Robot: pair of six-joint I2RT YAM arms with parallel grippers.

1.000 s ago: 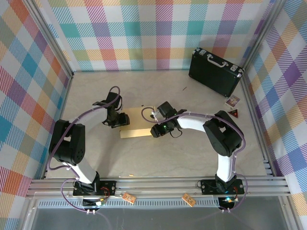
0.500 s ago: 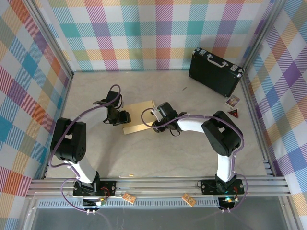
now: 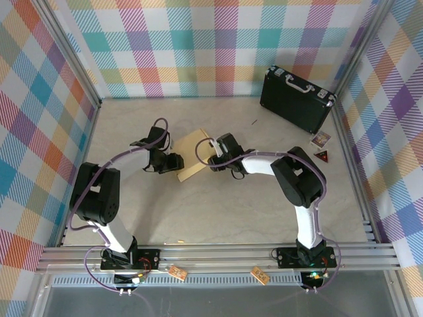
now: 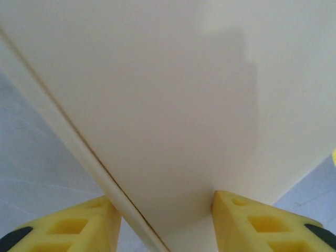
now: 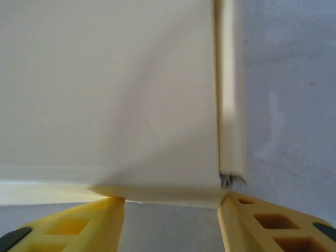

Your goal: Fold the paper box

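Your left arm reaches forward and elbows inward, putting the left gripper (image 3: 175,162) against the paper box (image 3: 193,153). Its fingers (image 4: 63,226) stand apart, unclamped, and a pale box panel runs down between them. Your right arm folds across to the left, with the right gripper (image 3: 207,153) on the box's opposite edge. Those fingers (image 5: 262,223) are also spread, a box corner just ahead of their tips.

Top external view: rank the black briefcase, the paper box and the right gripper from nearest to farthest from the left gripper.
1. paper box, right up against the left gripper, on its right.
2. right gripper, at the box's other side.
3. black briefcase, back right, by the wall.
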